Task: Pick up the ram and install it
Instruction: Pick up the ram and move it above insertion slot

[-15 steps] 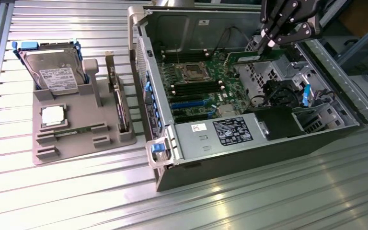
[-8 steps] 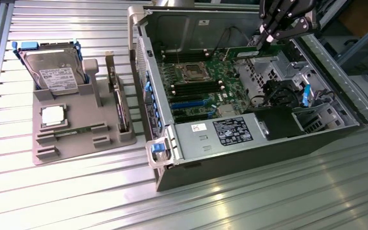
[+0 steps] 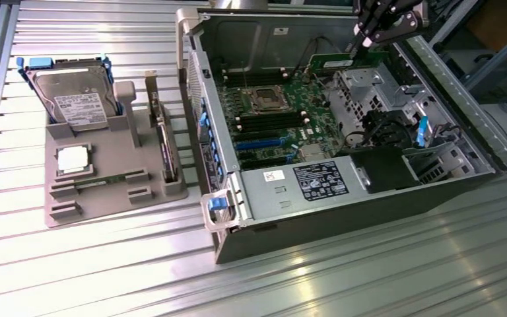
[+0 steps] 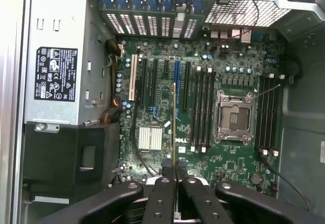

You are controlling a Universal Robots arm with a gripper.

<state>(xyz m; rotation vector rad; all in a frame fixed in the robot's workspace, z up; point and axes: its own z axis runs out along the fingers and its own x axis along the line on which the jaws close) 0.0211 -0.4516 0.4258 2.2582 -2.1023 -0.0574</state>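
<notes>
Black linked fingers of the gripper (image 4: 174,167) sit closest to your wrist camera, pressed together on the ram (image 4: 174,122), a long, slim green circuit-board stick. You see it edge-on, as one thin line running straight out from the fingertips. It is carried, clear of the board, above the open grey metal computer case (image 3: 263,218).

Long axis: the stick's edge runs parallel to the black memory slots (image 4: 202,109) beside the square silver processor socket (image 4: 234,117). A second bank of like slots (image 4: 267,115) lies on the socket's other side, same heading.

Offset: the stick does not hang over either bank. Its line falls over the expansion-slot area, just beside the long blue slot (image 4: 177,89), between the small silver finned heatsink (image 4: 150,138) and the nearer memory bank. That bank lies to the socket side of the stick, near but not under it.

Judgement: your heading looks matched already. What separates stick from slot is a sideways gap toward the socket, a lengthwise one toward the case's expansion-slot end, then height. How high it rides above the board cannot be told.
</notes>
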